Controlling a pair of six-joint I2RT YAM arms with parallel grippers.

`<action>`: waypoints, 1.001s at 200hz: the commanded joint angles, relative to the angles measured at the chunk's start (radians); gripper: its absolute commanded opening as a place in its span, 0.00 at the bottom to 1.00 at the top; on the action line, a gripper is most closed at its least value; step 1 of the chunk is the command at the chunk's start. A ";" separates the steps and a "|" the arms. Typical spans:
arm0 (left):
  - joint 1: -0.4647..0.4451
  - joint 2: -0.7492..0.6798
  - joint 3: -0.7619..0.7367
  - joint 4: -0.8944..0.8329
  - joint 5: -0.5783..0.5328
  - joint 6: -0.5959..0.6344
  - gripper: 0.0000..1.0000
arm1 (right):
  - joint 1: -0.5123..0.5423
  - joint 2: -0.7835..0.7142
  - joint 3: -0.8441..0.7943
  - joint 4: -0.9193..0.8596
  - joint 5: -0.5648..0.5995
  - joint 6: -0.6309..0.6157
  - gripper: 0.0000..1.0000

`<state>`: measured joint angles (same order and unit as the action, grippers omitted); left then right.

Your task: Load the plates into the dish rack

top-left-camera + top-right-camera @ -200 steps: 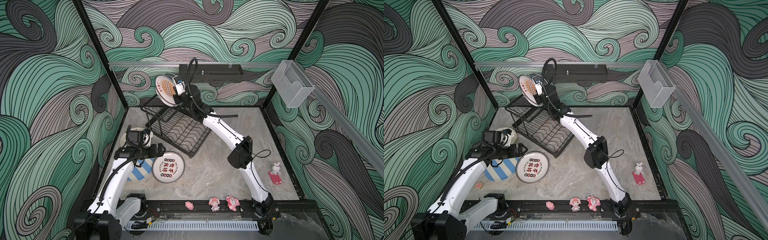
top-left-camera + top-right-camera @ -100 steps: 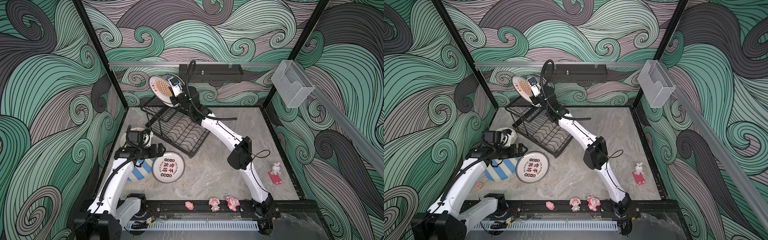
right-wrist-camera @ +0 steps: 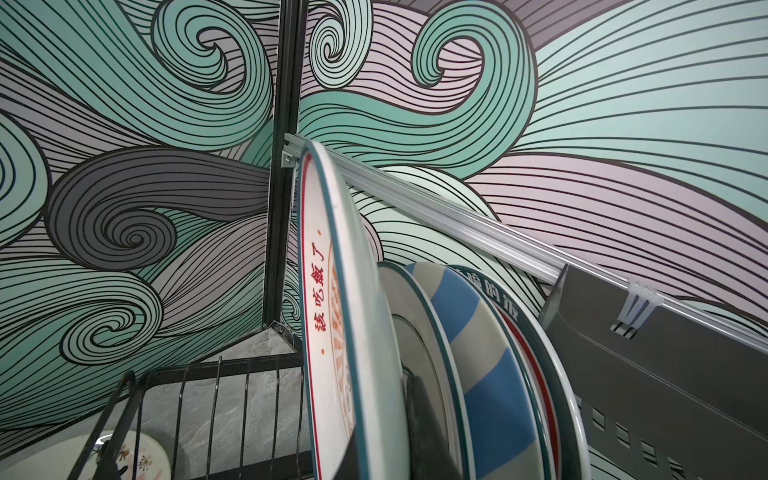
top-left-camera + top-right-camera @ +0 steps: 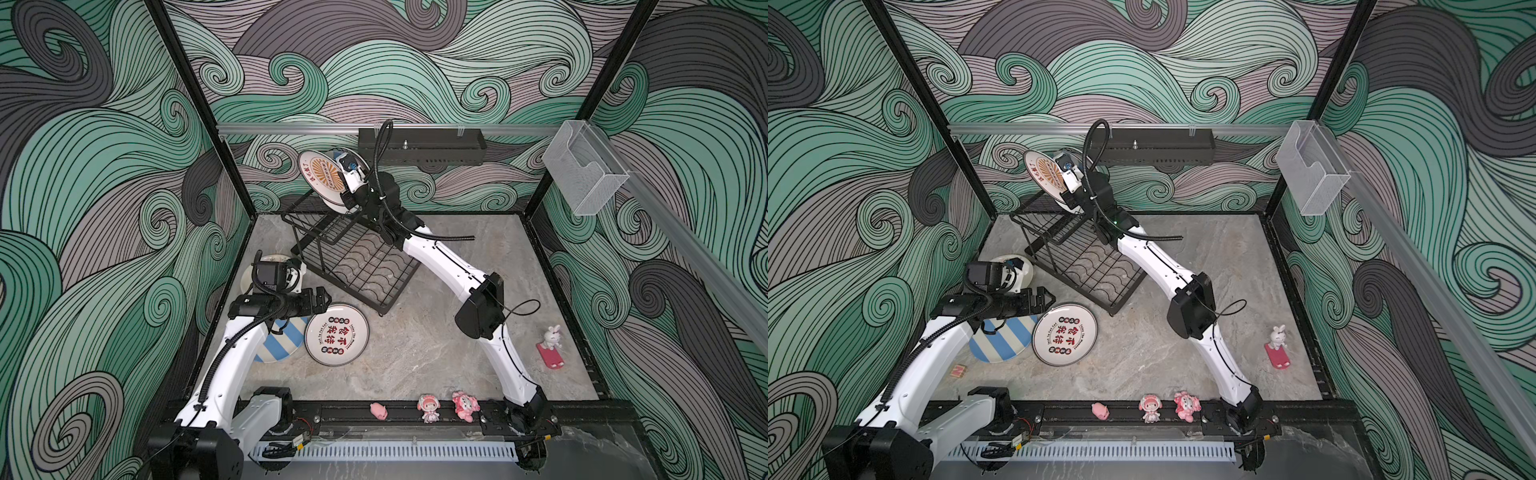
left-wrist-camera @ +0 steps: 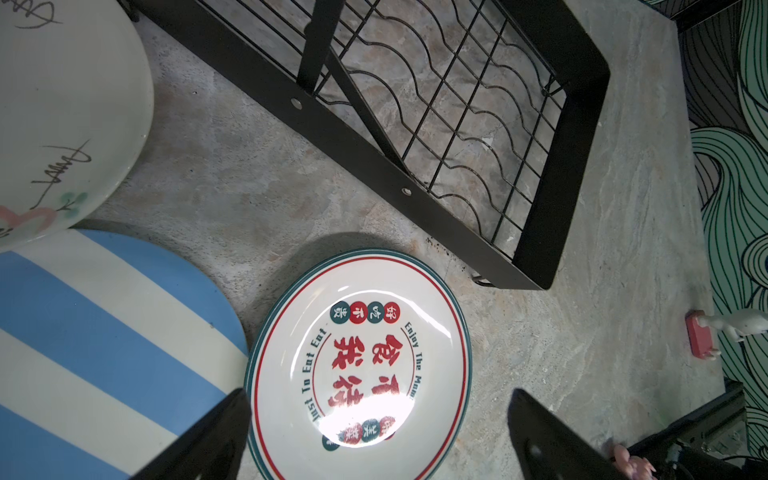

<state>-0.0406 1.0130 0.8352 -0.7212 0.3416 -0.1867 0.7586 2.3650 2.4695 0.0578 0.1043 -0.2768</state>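
Two white robot arms (image 4: 440,259) reach over a grey stone-look tabletop (image 4: 519,257) in both top views; the right gripper (image 4: 344,189) is clenched on the rim of a round white teal-edged sunburst plate (image 4: 320,176), holding it tilted on edge above the raised back tier of the black wire dish rack (image 4: 361,266); the left gripper (image 4: 323,300) hovers, jaws spread, just over the edge of a round white Chinese-character plate (image 4: 336,336) lettered in red and black, lying flat near the rack's front corner; a round blue-and-cream striped plate (image 4: 286,338) lies just beside it, partly under the left arm; a round cream floral plate (image 4: 248,279) lies farther back, beside the rack.

Left wrist view: two black fingers (image 5: 208,436) stand wide apart above the Chinese-character plate (image 5: 361,365); the striped plate (image 5: 104,332) sits just beside it, the floral plate (image 5: 62,104) beyond that, and the rack's wavy-wired lower tray (image 5: 353,149) lies near.

Right wrist view: the sunburst plate (image 3: 332,332) is seen edge-on, a dark finger (image 3: 424,428) pressed against its back; a teal-rimmed white plate (image 3: 415,332) and a second striped plate (image 3: 482,353) stand on edge close behind, their lower parts hidden; the rack's upright wires (image 3: 217,399) show beside them.
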 commanded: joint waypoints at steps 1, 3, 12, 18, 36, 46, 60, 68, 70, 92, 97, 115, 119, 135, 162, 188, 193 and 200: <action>0.003 0.012 0.004 -0.011 0.011 0.015 0.99 | -0.009 0.011 0.029 0.090 0.009 0.004 0.00; 0.004 0.011 0.004 -0.011 0.011 0.015 0.99 | -0.011 0.012 0.029 0.090 0.008 0.004 0.00; 0.004 0.012 0.004 -0.013 0.011 0.015 0.99 | -0.013 0.016 0.032 0.085 0.006 0.009 0.00; 0.003 0.012 0.003 -0.011 0.011 0.015 0.99 | -0.015 0.017 0.031 0.083 0.002 0.011 0.00; 0.004 0.014 0.004 -0.012 0.013 0.015 0.99 | -0.016 0.020 0.027 0.080 0.000 0.016 0.00; 0.004 0.017 0.004 -0.010 0.014 0.016 0.99 | -0.016 0.022 0.025 0.079 0.000 0.015 0.00; 0.004 0.017 0.004 -0.009 0.016 0.015 0.98 | -0.015 0.026 0.026 0.081 0.000 0.015 0.00; 0.003 0.016 0.004 -0.011 0.016 0.015 0.99 | -0.018 0.029 0.026 0.080 0.002 0.015 0.00; 0.004 0.016 0.004 -0.011 0.016 0.016 0.99 | -0.017 0.029 0.026 0.081 0.003 0.015 0.00; 0.004 0.018 0.004 -0.011 0.016 0.015 0.99 | -0.021 0.033 0.025 0.074 0.001 0.020 0.00; 0.004 0.018 0.005 -0.010 0.015 0.015 0.99 | -0.022 0.033 0.023 0.074 0.002 0.020 0.00; 0.003 0.020 0.004 -0.009 0.016 0.016 0.99 | -0.022 0.036 0.016 0.076 -0.003 0.024 0.00; 0.004 0.019 0.004 -0.009 0.016 0.016 0.99 | -0.022 0.036 0.013 0.077 -0.005 0.024 0.00; 0.003 0.019 0.004 -0.012 0.015 0.016 0.98 | -0.022 0.039 0.005 0.079 -0.015 0.027 0.00; 0.004 0.018 0.005 -0.014 0.016 0.016 0.99 | -0.022 0.045 0.001 0.082 -0.027 0.030 0.00; 0.004 0.020 0.005 -0.013 0.016 0.017 0.99 | -0.022 0.046 -0.003 0.080 -0.049 0.026 0.00; 0.003 0.021 0.006 -0.013 0.014 0.017 0.99 | -0.022 0.044 -0.004 0.079 -0.052 0.027 0.00; 0.004 0.021 0.005 -0.013 0.014 0.017 0.99 | -0.022 0.040 -0.004 0.077 -0.058 0.031 0.00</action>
<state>-0.0406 1.0260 0.8352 -0.7212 0.3450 -0.1864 0.7410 2.3962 2.4664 0.0643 0.0788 -0.2680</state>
